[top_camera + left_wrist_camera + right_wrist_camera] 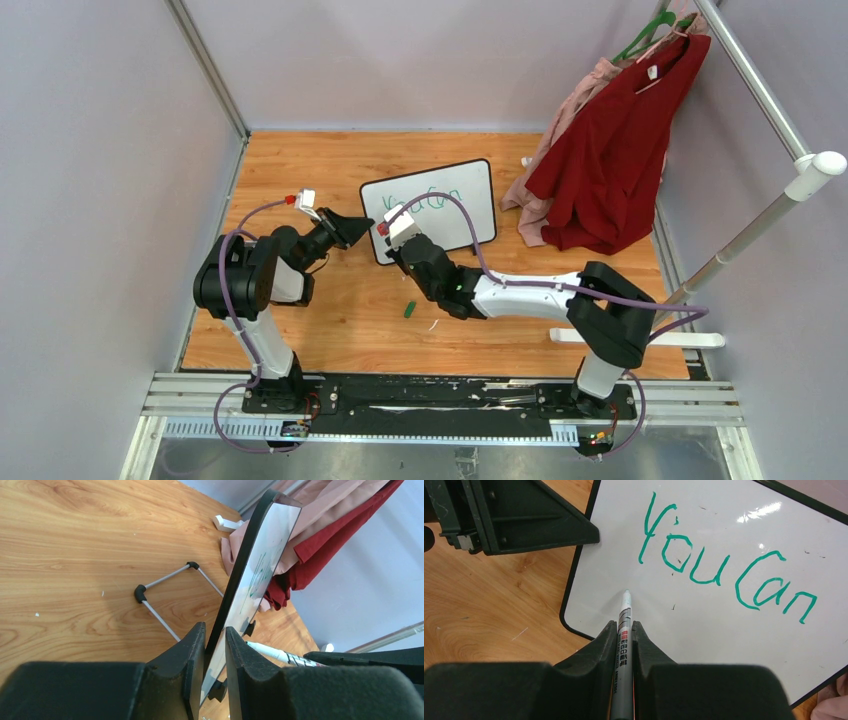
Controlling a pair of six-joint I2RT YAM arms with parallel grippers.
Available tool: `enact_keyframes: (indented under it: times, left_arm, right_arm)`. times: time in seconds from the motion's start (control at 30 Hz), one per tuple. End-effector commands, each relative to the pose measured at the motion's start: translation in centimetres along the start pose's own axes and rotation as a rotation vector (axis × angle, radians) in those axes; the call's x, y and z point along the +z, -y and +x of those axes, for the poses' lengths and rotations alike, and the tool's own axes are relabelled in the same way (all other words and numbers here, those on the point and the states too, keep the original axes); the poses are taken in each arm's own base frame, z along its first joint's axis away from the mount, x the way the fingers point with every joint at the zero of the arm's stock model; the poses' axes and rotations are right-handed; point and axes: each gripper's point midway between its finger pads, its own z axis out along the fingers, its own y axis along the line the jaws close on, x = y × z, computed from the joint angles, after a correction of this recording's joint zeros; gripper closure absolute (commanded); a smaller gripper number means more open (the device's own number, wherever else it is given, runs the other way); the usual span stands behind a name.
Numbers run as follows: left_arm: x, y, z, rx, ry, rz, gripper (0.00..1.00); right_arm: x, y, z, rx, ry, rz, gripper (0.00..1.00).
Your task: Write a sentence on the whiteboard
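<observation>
The whiteboard stands tilted on the wooden table, propped from behind. Green lettering on it reads "You Can" in one line. My left gripper is shut on the whiteboard's left edge, one finger on each side of the frame. My right gripper is shut on a white marker. The marker's tip sits at the board's surface below the "Y", near the lower left corner. The marker also shows in the left wrist view.
A green marker cap lies on the table in front of the board. Red and pink clothes hang from a rack at the right. A wire stand rests behind the board.
</observation>
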Motion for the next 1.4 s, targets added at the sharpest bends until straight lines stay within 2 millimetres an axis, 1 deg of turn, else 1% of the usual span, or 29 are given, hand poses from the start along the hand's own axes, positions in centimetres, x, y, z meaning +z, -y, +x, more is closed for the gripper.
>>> enact_keyframes:
  times: [0.0, 0.37, 0.5, 0.9, 1.03, 1.37]
  left_arm:
    - [0.2, 1.4, -1.0, 0.049, 0.034, 0.047, 0.74]
    - [0.2, 1.4, -1.1, 0.05, 0.035, 0.046, 0.74]
    - [0.2, 1.3, -1.1, 0.049, 0.034, 0.046, 0.74]
    - [0.3, 1.3, -1.1, 0.047, 0.034, 0.047, 0.74]
    - [0.3, 1.4, -1.2, 0.048, 0.036, 0.048, 0.74]
    - [0.2, 1.4, -1.2, 0.049, 0.036, 0.049, 0.74]
  right_arm:
    - [0.9, 0.7, -1.1, 0.026, 0.021, 0.035, 1.0]
    - [1.5, 0.9, 0.1, 0.042, -0.012, 0.046, 1.0]
    - [1.6, 0.9, 0.9, 0.039, -0.03, 0.046, 1.0]
    - [0.9, 0.9, 3.1, 0.03, -0.08, 0.036, 1.0]
    - [0.7, 0.6, 3.9, 0.054, -0.098, 0.025, 1.0]
    - [0.3, 0.3, 5.0, 0.062, -0.128, 0.01, 1.0]
